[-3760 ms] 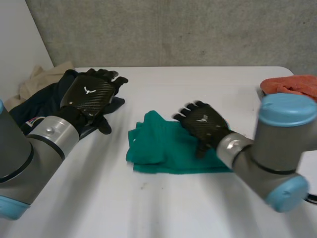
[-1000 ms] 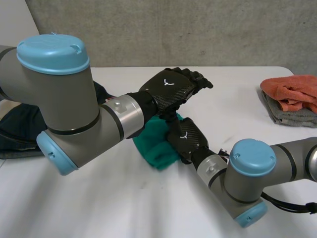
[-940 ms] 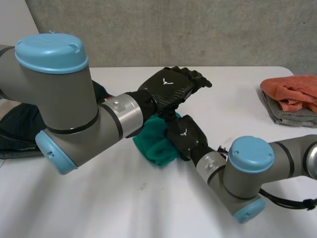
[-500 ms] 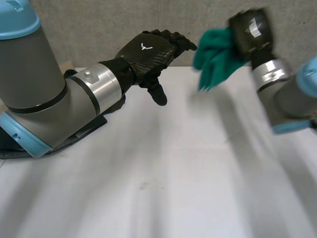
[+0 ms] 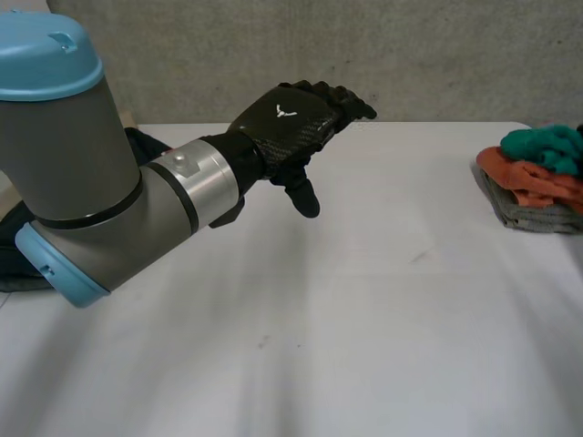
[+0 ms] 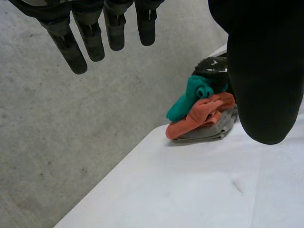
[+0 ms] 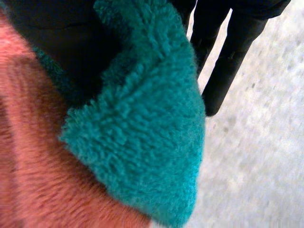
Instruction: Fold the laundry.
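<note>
Step in hand: stacking. The folded teal cloth (image 5: 545, 147) lies on top of the orange cloth (image 5: 531, 188), which rests on the grey cloth (image 5: 528, 217), at the bench's (image 5: 364, 319) far right edge. The right hand (image 6: 216, 71) sits on the teal cloth; whether it grips the cloth or has let go cannot be told. The left hand (image 5: 293, 126) hovers above the bench at mid-left, wide and relaxed, holding nothing, well apart from the stack. By this reading the piece is delivered. The next move calls for a clean release and a straight lift of the right hand, so the stack is not dragged askew. After that, a fresh garment is to be taken from the dark laundry pile (image 5: 153, 146) (partly hidden behind the left arm).
</note>
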{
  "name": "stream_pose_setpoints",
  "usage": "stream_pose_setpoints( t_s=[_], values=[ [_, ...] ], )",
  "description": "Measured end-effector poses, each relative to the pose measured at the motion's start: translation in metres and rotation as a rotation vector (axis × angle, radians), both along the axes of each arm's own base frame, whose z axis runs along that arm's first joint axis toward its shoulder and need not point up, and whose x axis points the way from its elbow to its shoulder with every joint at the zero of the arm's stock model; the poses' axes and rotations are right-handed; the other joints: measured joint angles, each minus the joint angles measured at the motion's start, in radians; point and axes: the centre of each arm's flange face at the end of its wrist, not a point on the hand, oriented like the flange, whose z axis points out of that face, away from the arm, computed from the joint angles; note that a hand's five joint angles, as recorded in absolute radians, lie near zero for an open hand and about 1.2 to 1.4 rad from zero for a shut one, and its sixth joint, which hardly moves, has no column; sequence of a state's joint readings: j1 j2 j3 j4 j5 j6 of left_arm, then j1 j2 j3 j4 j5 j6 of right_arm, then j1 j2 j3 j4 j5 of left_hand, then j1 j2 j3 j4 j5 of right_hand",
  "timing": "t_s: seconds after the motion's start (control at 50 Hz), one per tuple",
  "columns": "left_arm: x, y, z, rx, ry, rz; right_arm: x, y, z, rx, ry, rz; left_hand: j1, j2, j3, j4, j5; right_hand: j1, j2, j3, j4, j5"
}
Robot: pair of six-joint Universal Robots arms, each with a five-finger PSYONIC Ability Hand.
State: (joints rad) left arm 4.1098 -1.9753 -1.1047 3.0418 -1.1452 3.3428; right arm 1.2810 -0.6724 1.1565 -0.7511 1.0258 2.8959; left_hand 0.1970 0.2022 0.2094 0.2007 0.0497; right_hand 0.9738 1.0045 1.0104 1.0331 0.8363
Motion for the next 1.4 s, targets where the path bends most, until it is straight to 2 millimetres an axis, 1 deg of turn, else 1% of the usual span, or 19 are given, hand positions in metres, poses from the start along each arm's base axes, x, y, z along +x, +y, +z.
stream_pose_setpoints(
  t_s=[0.04,0.14,0.3,0.42,0.5,0.54,0.58,0.68,0.7,0.8,0.86,0.92,1.06,1.18,1.28,1.3,1.32,1.34,1.4],
  values=[
    [-0.001,0.001,-0.001,0.002,-0.002,-0.003,-0.006,0.008,-0.003,0.026,0.004,-0.008,0.0,0.0,0.0,0.0,0.0,-0.33,-0.356,-0.332,-0.353,-0.321],
    [-0.002,0.004,-0.001,0.003,-0.003,-0.01,-0.01,0.024,0.016,0.044,0.011,-0.026,0.0,0.0,0.0,0.0,0.0,-0.718,-0.755,-0.76,-0.782,-0.74],
    [-0.004,0.01,0.001,0.0,-0.001,-0.023,-0.021,0.041,0.07,0.057,0.002,-0.093,0.0,0.0,0.0,0.0,0.0,-0.745,-0.796,-0.806,-0.827,-0.787],
    [-0.004,0.014,0.006,-0.01,0.007,-0.028,-0.042,0.053,0.132,0.038,0.028,-0.256,0.0,0.0,0.0,0.0,0.0,-0.745,-0.796,-0.806,-0.827,-0.787],
    [-0.002,0.017,0.017,-0.034,0.025,-0.028,-0.046,0.06,0.172,-0.015,0.078,-0.359,0.0,0.0,0.0,0.0,0.0,-0.745,-0.796,-0.806,-0.827,-0.787],
    [0.0,0.018,0.025,-0.054,0.04,-0.023,-0.034,0.063,0.189,-0.052,0.104,-0.377,0.0,0.0,0.0,0.0,0.0,-0.745,-0.796,-0.806,-0.827,-0.787],
    [0.004,0.017,0.035,-0.079,0.058,-0.005,-0.01,0.067,0.204,-0.099,0.123,-0.349,0.0,0.0,0.0,0.0,0.0,-0.745,-0.796,-0.806,-0.827,-0.787],
    [0.025,0.0,0.059,-0.146,0.101,0.139,0.09,0.092,0.225,-0.237,0.14,-0.13,0.0,0.0,0.0,0.0,0.0,-0.745,-0.796,-0.806,-0.827,-0.787],
    [0.036,-0.01,0.065,-0.167,0.11,0.215,0.12,0.104,0.224,-0.264,0.141,-0.045,0.0,0.0,0.0,0.0,0.0,-0.745,-0.796,-0.806,-0.827,-0.787],
    [0.084,-0.058,0.067,-0.234,0.056,0.523,0.207,0.156,0.194,-0.256,0.149,0.249,0.0,0.0,0.0,0.0,0.0,-0.745,-0.796,-0.806,-0.827,-0.787],
    [0.113,-0.088,0.052,-0.264,-0.053,0.674,0.234,0.182,0.168,-0.189,0.164,0.365,0.0,0.0,0.0,0.0,0.0,-0.745,-0.796,-0.806,-0.827,-0.787],
    [0.142,-0.125,0.018,-0.28,-0.242,0.784,0.25,0.206,0.135,-0.076,0.196,0.447,0.0,0.0,0.0,0.0,0.0,-0.745,-0.796,-0.806,-0.827,-0.787],
    [0.181,-0.191,-0.08,-0.255,-0.549,0.756,0.249,0.229,0.074,0.143,0.291,0.484,0.0,0.0,0.0,0.0,0.0,-0.745,-0.796,-0.806,-0.827,-0.787],
    [0.197,-0.231,-0.142,-0.282,-0.555,0.638,0.238,0.243,0.039,0.258,0.352,0.477,0.0,0.0,0.0,0.0,0.0,-0.745,-0.796,-0.806,-0.827,-0.787],
    [0.199,-0.25,-0.169,-0.34,-0.501,0.562,0.231,0.256,0.021,0.326,0.367,0.481,0.14,0.111,0.106,0.115,0.097,-0.745,-0.796,-0.806,-0.827,-0.787],
    [0.198,-0.252,-0.172,-0.349,-0.492,0.551,0.229,0.258,0.018,0.338,0.368,0.48,0.361,0.335,0.325,0.318,0.272,-0.745,-0.796,-0.806,-0.827,-0.787],
    [0.198,-0.252,-0.173,-0.352,-0.49,0.547,0.229,0.259,0.018,0.341,0.368,0.48,0.361,0.335,0.325,0.318,0.272,-0.745,-0.796,-0.806,-0.827,-0.787],
    [0.197,-0.253,-0.175,-0.359,-0.483,0.538,0.227,0.26,0.015,0.353,0.368,0.476,0.645,0.629,0.595,0.611,0.521,-0.745,-0.796,-0.806,-0.827,-0.787],
    [0.193,-0.254,-0.175,-0.372,-0.47,0.524,0.22,0.261,0.01,0.377,0.365,0.462,0.866,0.95,0.903,0.965,0.842,-0.745,-0.796,-0.806,-0.827,-0.787]
  ],
)
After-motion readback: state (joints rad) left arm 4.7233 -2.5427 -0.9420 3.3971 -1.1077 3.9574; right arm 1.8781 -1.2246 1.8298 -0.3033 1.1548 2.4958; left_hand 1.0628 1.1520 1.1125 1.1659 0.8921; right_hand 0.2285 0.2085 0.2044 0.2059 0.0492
